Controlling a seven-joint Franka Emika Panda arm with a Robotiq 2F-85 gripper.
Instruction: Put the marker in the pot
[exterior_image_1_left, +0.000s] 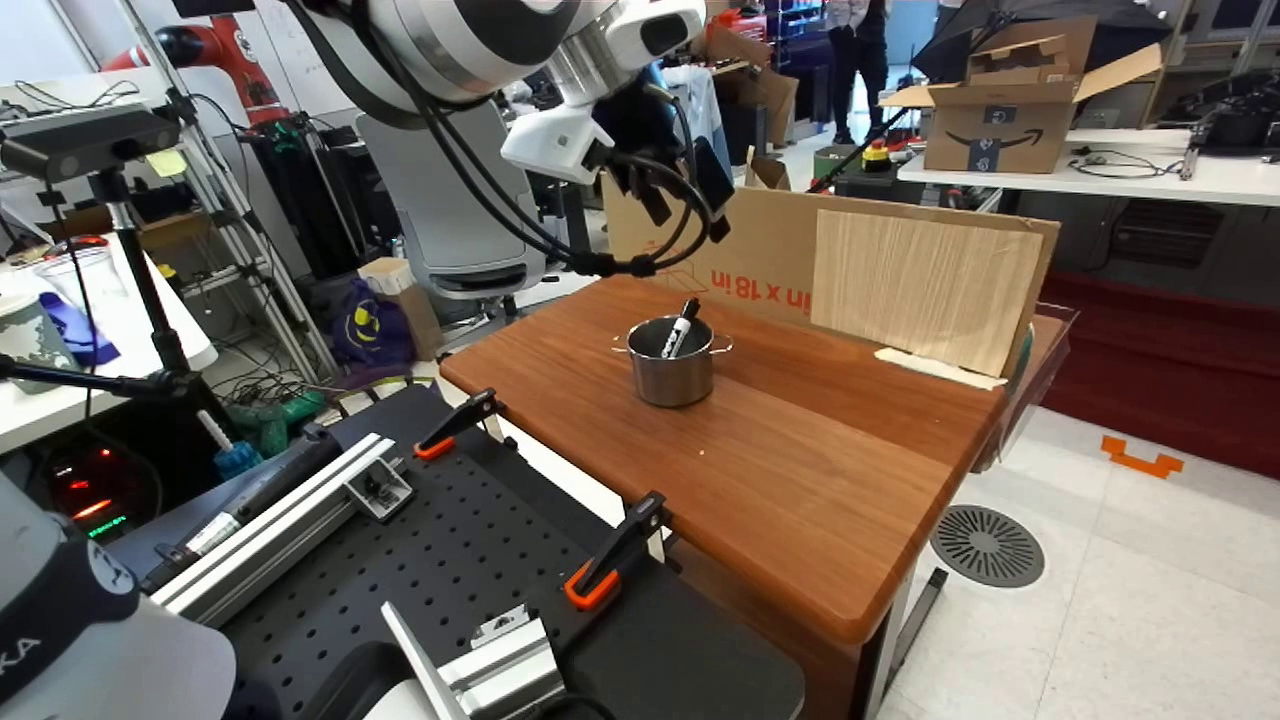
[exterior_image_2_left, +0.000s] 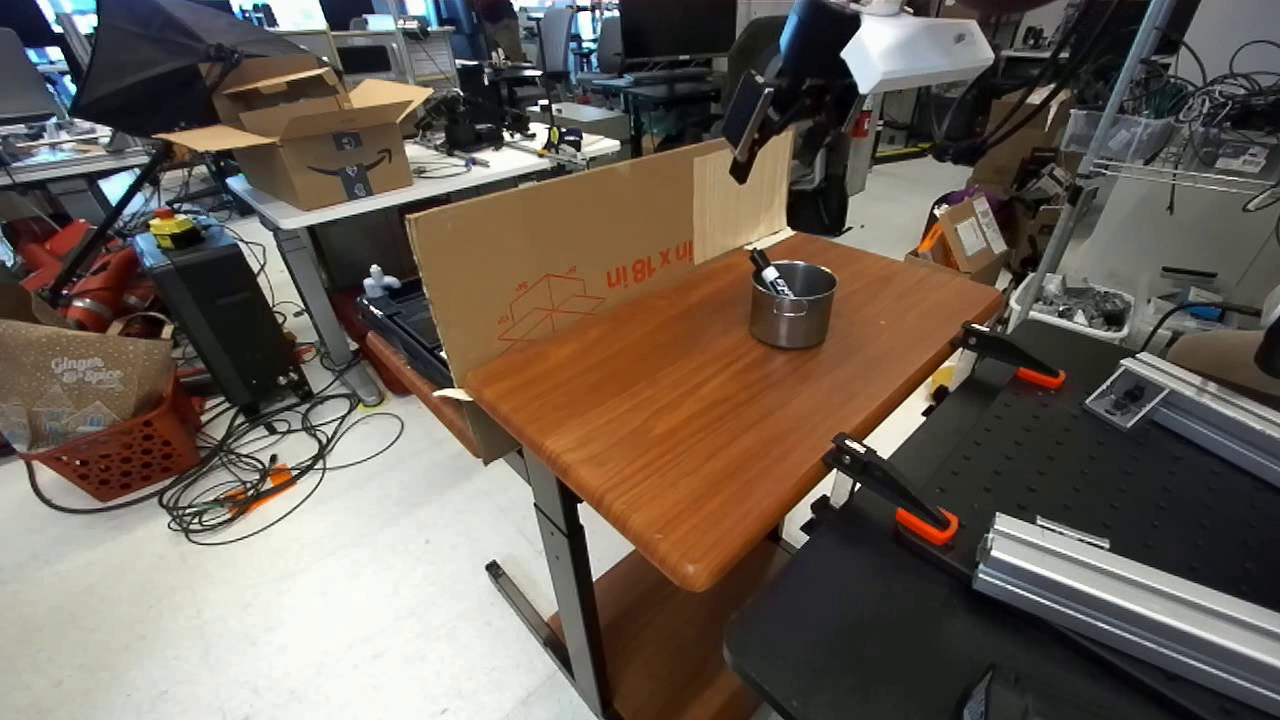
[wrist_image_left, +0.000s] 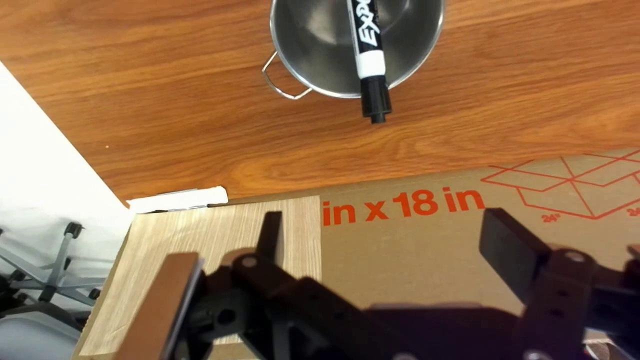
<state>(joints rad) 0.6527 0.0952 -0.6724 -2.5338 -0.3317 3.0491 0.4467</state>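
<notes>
The job looks done, as the marker (wrist_image_left: 369, 60) leans inside the pot (exterior_image_1_left: 674, 380) with one end sticking out, well in from the edges of the table (exterior_image_1_left: 800, 480), and the claw (wrist_image_left: 385, 235), spread wide and empty, hangs apart, with apparently nothing left to place.

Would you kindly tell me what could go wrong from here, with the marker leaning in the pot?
The Expo marker leans with its black cap sticking out of the metal pot, so a bump might flip it out.

The black cables looping below the robot arm could snag that cap if the arm sweeps low.

The open gripper shows over the cardboard panel in the wrist view; lowering it there might knock the panel.
</notes>
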